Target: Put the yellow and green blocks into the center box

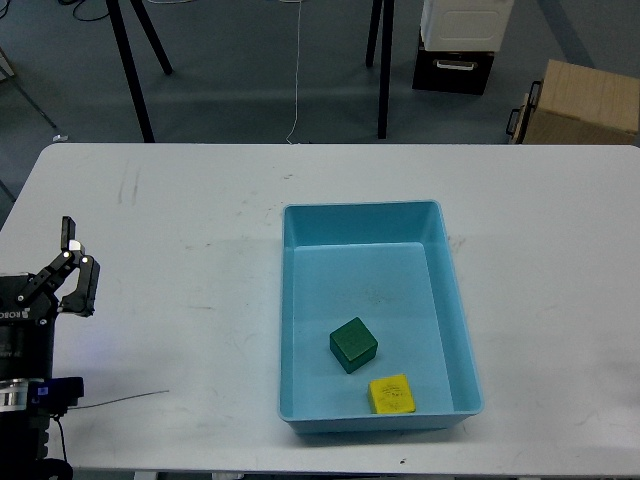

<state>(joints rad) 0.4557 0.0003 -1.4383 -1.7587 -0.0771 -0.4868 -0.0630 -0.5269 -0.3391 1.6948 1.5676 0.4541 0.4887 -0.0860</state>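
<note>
A green block (353, 344) and a yellow block (391, 393) lie inside the light blue box (436, 223) at the table's center, the yellow one near the box's front wall. My left gripper (75, 258) is open and empty over the table's left side, far from the box. My right gripper is out of view.
The white table (180, 220) carries only the box. Beyond its far edge are black tripod legs (130, 70), a black and white cabinet (458, 45) and a wooden cabinet (585, 100) on the floor. A thin cable (125, 398) lies near the left arm.
</note>
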